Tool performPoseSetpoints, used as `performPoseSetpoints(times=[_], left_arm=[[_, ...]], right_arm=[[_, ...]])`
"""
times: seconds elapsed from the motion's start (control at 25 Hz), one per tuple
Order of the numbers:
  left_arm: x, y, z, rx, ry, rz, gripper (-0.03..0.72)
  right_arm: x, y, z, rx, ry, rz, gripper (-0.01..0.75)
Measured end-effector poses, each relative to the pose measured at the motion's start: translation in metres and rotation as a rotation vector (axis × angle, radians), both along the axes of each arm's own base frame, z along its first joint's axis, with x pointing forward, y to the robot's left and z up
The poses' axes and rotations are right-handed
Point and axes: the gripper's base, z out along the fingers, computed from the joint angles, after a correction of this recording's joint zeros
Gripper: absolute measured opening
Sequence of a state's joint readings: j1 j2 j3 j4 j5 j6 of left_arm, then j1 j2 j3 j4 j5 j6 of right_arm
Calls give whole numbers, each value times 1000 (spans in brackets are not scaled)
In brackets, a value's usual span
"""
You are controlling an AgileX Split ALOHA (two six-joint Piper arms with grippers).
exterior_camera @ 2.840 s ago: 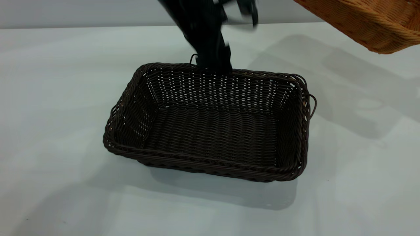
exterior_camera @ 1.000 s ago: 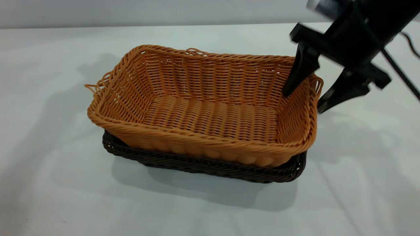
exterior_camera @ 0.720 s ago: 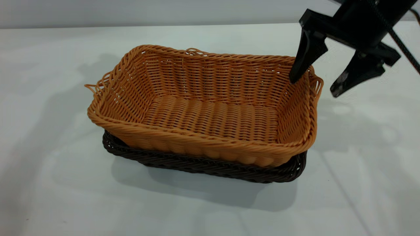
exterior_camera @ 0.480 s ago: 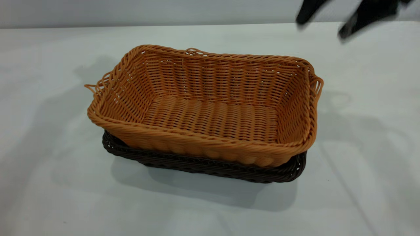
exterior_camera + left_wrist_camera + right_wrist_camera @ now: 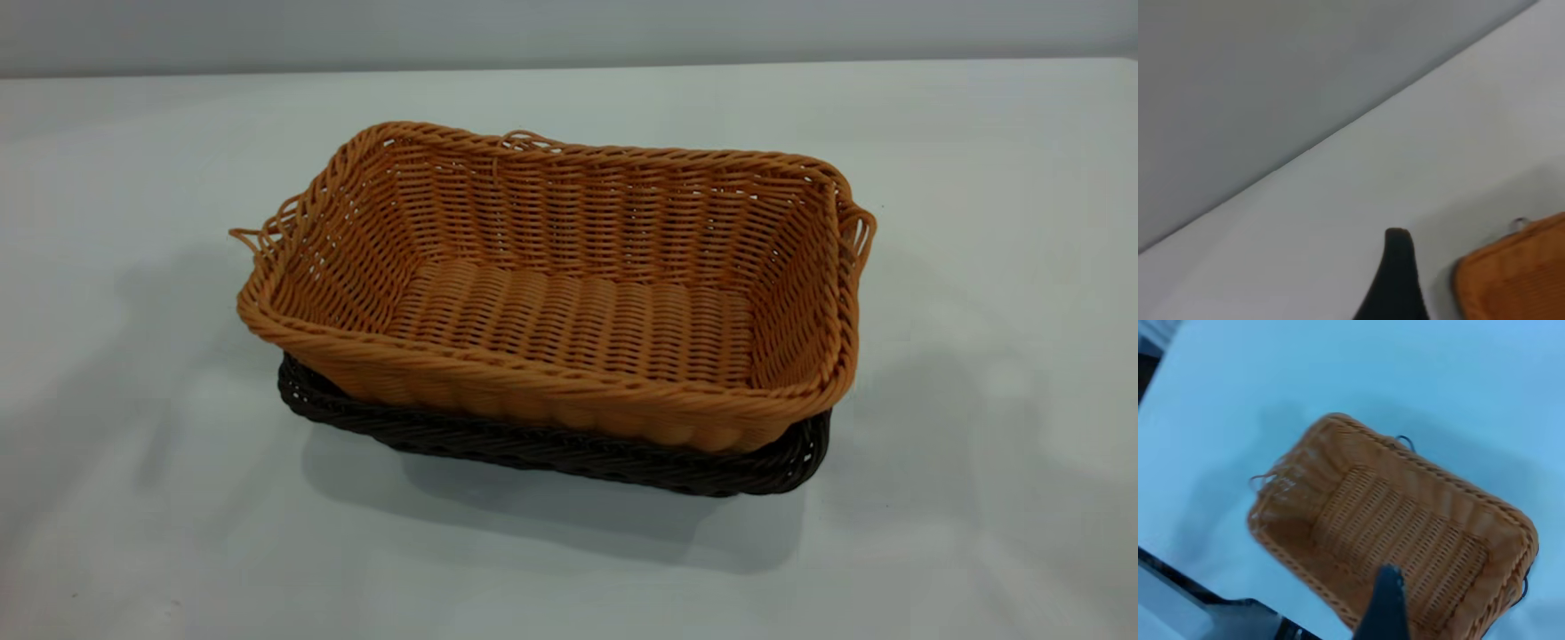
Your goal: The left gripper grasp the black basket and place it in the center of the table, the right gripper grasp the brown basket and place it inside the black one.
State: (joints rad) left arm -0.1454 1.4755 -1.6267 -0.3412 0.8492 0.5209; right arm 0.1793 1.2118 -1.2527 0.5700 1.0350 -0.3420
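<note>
The brown basket (image 5: pixel 569 302) sits nested inside the black basket (image 5: pixel 551 449) in the middle of the white table (image 5: pixel 133 533); only the black basket's front rim and right corner show beneath it. Neither gripper shows in the exterior view. In the left wrist view, one finger (image 5: pixel 1397 273) of my left gripper hangs over bare table, apart from a corner of the brown basket (image 5: pixel 1515 280). In the right wrist view, one finger (image 5: pixel 1385 603) of my right gripper is high above the brown basket (image 5: pixel 1398 527). Both grippers hold nothing.
A grey wall runs behind the table's far edge (image 5: pixel 569 67). A dark edge and a black fixture (image 5: pixel 1218 613) lie beyond the table in the right wrist view. Bare table surrounds the baskets on all sides.
The brown basket came down into the black one. My right gripper, open at the brown basket's right rim, rose and left the exterior view. The baskets have stayed still since then.
</note>
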Motion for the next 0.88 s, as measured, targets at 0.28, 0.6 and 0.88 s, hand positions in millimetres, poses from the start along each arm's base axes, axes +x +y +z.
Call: performPoseSetpoints(times=[0.28,0.6,0.88], left_arm=[[-88,11,46,-104,57,76,573],[-174,26,34,-82,84,91,573],[-241,36,-16,-80,90,93,573]], right_arm=[[-92,-14,42,15,-189,53,591],[-168,-28,-2,11,-225,64,591],[-214,-44,-58,-70,-270,24,591]])
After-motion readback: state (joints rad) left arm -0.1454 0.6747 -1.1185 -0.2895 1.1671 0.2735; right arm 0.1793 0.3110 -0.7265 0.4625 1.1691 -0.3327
